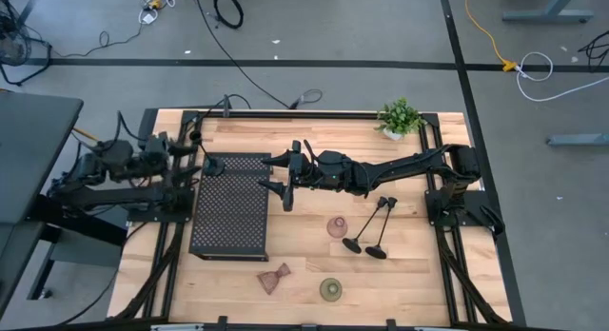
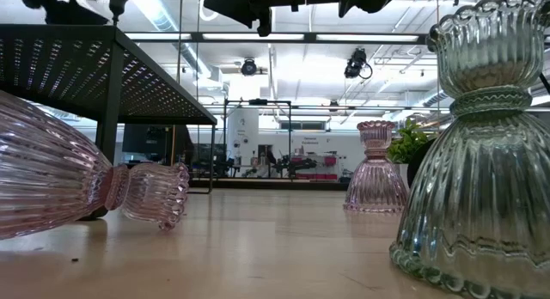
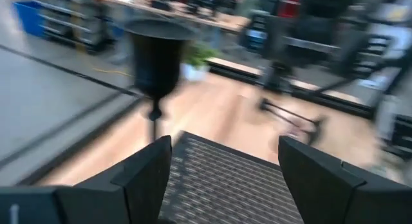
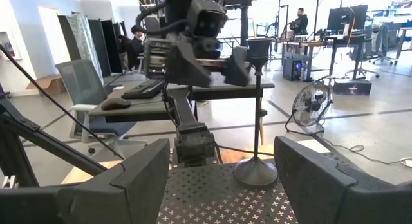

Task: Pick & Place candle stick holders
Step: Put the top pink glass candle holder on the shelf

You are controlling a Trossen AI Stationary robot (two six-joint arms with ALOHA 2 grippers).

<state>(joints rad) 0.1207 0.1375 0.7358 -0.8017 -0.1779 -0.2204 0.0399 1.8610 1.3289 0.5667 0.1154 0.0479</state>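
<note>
A tall black candle stick holder [image 4: 257, 121] stands upright by its round base [image 4: 256, 172] on the black perforated tray [image 1: 229, 217], at the tray's far left corner [image 1: 212, 165]. My left gripper [image 3: 222, 176] is open at the tray's left edge, facing that holder's cup [image 3: 157, 55], with nothing between its fingers. My right gripper [image 4: 222, 179] hangs open and level over the tray's right side [image 1: 284, 180], holding nothing. Two more tall black holders [image 1: 369, 226] lie on the table. A pink holder [image 1: 336, 226] and an olive-green one [image 1: 330, 289] stand upright; another pink one [image 1: 274, 279] lies on its side.
A small green potted plant [image 1: 400, 117] stands at the table's far right. The tray rests on legs [image 2: 110, 93] above the tabletop. In the low view the lying holder [image 2: 86, 183] and the green holder [image 2: 481, 161] are close to the near edge. Bare wood lies between them.
</note>
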